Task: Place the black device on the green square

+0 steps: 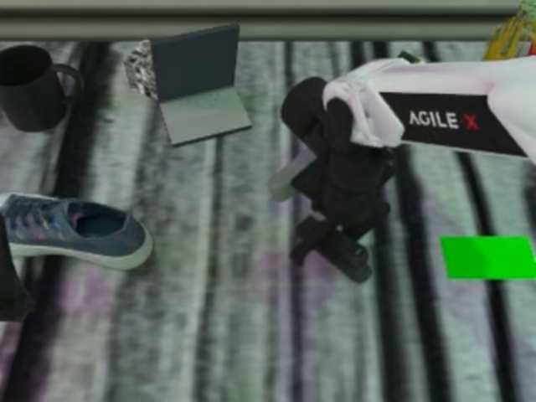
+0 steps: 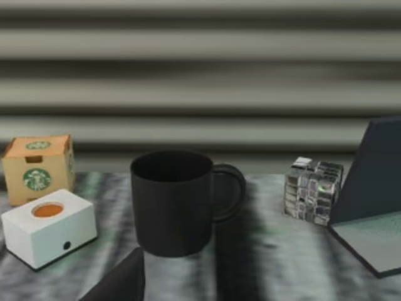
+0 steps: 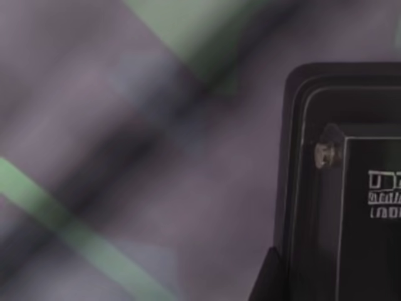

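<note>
Your right gripper [image 1: 331, 243] was down over the black device [image 1: 345, 255] at mid-table, finger state indiscernible; the green square [image 1: 488, 257] lay right, apart. Your arm read "AGILE X".

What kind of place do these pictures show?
Probably a rendered test tabletop, not a real room: a striped cloth table with unrelated items, a shoe, black mug and mini laptop, under the right arm.

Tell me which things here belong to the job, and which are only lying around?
Job: black device, green square, right hand over the device.
Lying around: black mug, mini laptop, shoe, mirror cube, white box, orange box.
</note>
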`<state>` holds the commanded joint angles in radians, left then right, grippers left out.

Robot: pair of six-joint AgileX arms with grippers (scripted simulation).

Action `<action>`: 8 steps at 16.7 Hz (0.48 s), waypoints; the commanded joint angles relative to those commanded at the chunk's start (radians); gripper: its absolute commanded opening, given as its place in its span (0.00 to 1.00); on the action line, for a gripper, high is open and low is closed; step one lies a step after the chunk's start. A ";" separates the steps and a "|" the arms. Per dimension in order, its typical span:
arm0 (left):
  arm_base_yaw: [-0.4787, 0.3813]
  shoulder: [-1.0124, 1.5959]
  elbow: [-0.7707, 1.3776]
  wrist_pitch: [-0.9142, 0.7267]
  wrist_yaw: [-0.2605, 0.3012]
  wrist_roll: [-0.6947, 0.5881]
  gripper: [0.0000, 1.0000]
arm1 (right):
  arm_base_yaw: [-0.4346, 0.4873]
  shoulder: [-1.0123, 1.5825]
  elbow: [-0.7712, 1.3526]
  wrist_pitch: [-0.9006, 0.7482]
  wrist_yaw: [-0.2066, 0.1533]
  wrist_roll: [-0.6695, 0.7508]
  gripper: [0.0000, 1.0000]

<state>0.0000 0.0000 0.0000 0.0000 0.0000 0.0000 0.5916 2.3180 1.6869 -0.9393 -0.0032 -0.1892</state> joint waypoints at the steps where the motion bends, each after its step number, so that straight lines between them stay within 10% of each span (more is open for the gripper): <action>1: 0.000 0.000 0.000 0.000 0.000 0.000 1.00 | 0.002 -0.003 0.012 -0.013 0.000 -0.001 0.00; 8: 0.000 0.000 0.000 0.000 0.000 0.000 1.00 | 0.006 -0.071 0.200 -0.286 -0.001 -0.003 0.00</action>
<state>0.0000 0.0000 0.0000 0.0000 0.0000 0.0000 0.5973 2.2472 1.8873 -1.2255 -0.0042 -0.1927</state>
